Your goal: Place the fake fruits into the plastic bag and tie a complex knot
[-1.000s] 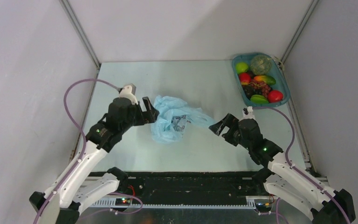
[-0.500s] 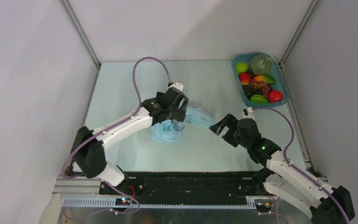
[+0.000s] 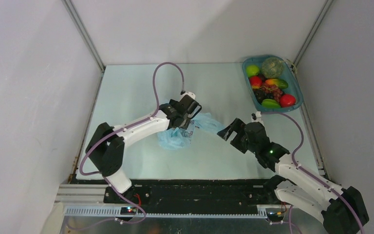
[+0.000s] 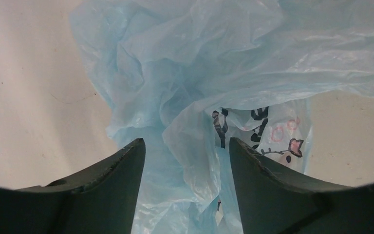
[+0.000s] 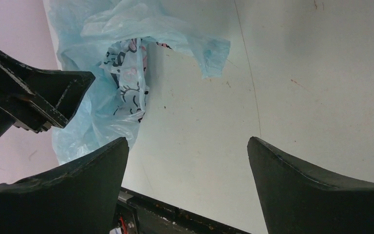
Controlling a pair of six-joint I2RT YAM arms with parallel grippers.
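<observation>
Light-blue crinkly plastic shows near the middle of the pale table (image 3: pixel 136 87) in the top view: the bag (image 3: pixel 173 139) lies there crumpled, one loose strip trailing off to the right. The fruits (image 3: pixel 270 87), red, lime green, orange-yellow and a dark grape bunch, are all heaped in the teal tray (image 3: pixel 297 88) at the far right corner, well apart from the bag. The left arm reaches out across the table, and the left gripper (image 3: pixel 192 113) sits over the far edge of the bag. From this height it is hard to say whether it touches the film. The right gripper (image 3: pixel 226 130) hangs just right of the bag's trailing strip with its fingers spread and nothing between them. In the left wrist view the two dark fingers stand apart, and folds of blue film rise in the gap between them. Neither finger pinches the film, so this gripper is holding nothing. A printed mark (image 4: pixel 260 126) of dark lines and pink shows on the film near the right-hand finger, with bare table on either side of the bag. In the right wrist view the fingers are parted wide over bare table. The bag lies ahead at the upper left with its print facing the camera, and the left gripper comes in dark from the left edge, just beside the film.
</observation>
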